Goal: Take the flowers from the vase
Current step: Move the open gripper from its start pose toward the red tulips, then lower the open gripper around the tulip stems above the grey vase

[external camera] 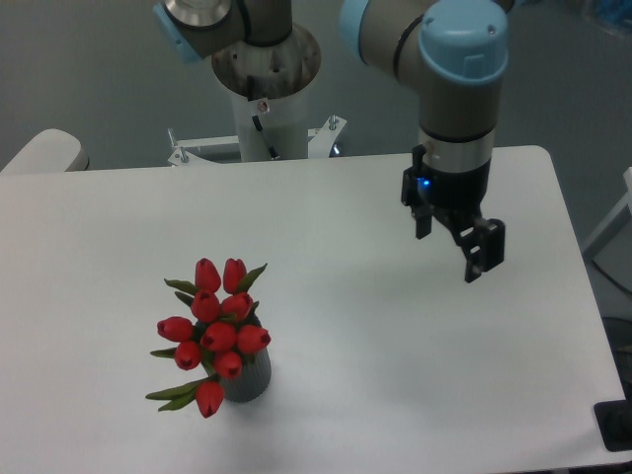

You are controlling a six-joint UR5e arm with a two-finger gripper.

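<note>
The flowers (214, 331), a bunch of red tulip buds with green leaves, stand in the vase (247, 378), a small dark grey ribbed cylinder near the table's front left. The bunch spreads wider than the vase and hides most of its rim. My gripper (449, 247) hangs above the table's right half, far to the right of the flowers and higher in the view. Its two black fingers are spread apart with nothing between them.
The white table (326, 296) has its right edge close to the gripper. The arm's base column (267, 99) stands behind the far edge. A pale rounded object (44, 153) sits at the far left, and a dark item (617, 425) at the front right corner.
</note>
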